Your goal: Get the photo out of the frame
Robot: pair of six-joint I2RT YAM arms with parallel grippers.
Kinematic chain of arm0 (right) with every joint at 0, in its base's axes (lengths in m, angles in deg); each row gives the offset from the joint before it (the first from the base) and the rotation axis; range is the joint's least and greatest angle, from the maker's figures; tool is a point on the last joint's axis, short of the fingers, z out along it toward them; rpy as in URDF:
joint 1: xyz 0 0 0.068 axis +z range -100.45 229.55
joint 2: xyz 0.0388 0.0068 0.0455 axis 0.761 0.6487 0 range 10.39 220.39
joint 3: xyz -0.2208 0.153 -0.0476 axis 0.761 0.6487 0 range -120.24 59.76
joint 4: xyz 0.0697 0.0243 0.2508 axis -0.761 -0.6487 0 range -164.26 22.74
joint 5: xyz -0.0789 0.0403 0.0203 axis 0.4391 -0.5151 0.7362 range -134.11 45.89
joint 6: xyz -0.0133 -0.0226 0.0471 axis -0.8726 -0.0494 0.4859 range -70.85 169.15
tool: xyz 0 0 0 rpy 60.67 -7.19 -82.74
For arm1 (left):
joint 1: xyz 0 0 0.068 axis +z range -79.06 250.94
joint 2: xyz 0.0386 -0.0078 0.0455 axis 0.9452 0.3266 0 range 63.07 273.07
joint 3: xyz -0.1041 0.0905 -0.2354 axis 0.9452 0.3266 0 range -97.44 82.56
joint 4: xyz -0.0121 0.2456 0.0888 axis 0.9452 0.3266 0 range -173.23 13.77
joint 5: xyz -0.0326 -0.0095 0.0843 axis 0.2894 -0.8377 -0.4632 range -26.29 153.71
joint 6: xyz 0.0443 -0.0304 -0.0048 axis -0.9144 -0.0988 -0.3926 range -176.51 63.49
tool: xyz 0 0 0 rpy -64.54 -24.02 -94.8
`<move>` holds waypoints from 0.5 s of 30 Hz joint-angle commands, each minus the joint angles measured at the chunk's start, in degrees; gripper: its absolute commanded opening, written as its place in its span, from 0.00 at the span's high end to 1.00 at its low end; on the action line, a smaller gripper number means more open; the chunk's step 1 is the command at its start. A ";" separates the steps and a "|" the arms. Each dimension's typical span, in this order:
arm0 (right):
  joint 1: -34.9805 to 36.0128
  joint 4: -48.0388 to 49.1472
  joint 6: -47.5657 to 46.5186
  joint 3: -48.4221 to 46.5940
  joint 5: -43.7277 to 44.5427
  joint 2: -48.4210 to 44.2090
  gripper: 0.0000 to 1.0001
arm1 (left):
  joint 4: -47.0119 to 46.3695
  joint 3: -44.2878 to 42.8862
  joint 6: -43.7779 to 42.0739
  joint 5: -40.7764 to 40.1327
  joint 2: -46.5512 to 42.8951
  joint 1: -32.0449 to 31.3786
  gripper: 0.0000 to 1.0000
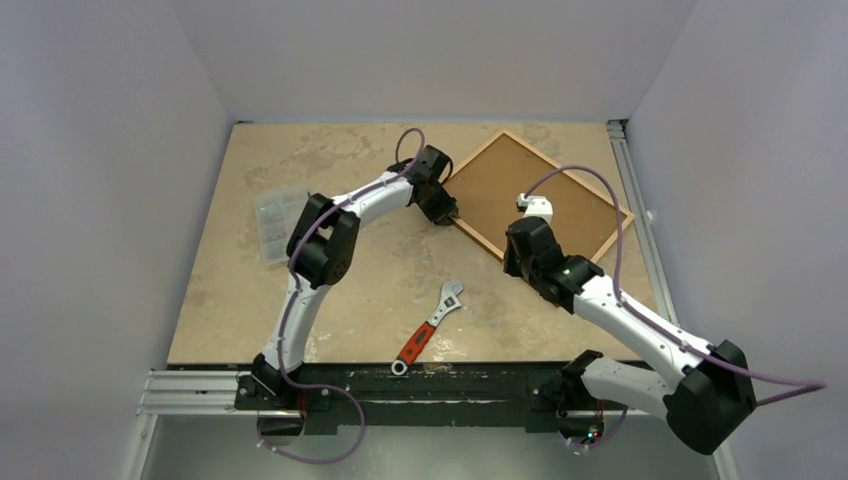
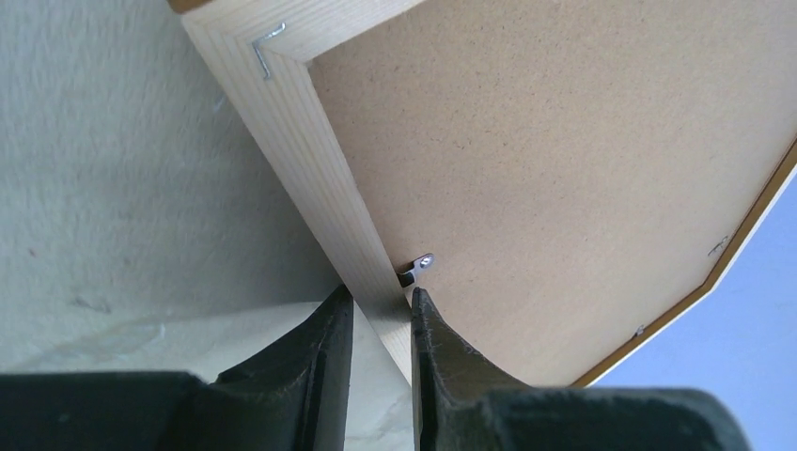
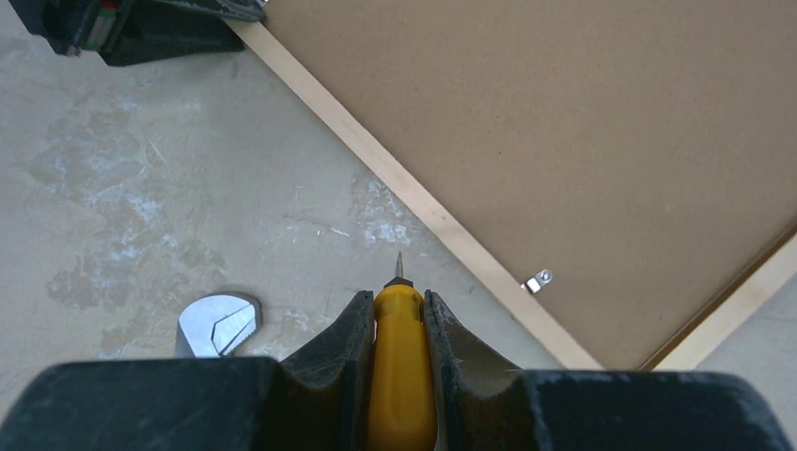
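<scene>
Diagonally: frame (image 1: 571,172) face-down, long axis far-left to near-right; left pincer (image 2: 381,297) clamps rail, right pincer (image 3: 399,297) grips screwdriver (image 3: 402,376)

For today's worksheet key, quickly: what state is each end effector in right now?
Left end effector: closed on the frame.
Right end effector: closed on a yellow screwdriver.

Soft, even, fairly bright light fell from above on the bench (image 1: 230,300), with no glare. Shadows were faint and blurred-edged, deepest beside the frame (image 2: 320,188) by the left gripper. Close up, the fingers (image 2: 324,376) of the left gripper (image 2: 380,293) looked slightly soft.
</scene>
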 commanded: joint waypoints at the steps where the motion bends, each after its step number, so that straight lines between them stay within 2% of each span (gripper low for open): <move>1: -0.15 8.09 -3.38 -3.24 -1.83 5.03 1.00 | -4.39 -4.56 -15.16 3.45 0.39 0.52 1.00; 9: -2.40 13.46 -7.36 -6.71 -4.78 12.38 1.00 | -8.72 -8.42 -24.34 9.20 3.43 1.88 1.00; 15: -4.75 15.71 -9.32 -8.52 -6.87 16.53 1.00 | -9.38 -11.09 -24.87 12.40 6.45 3.39 1.00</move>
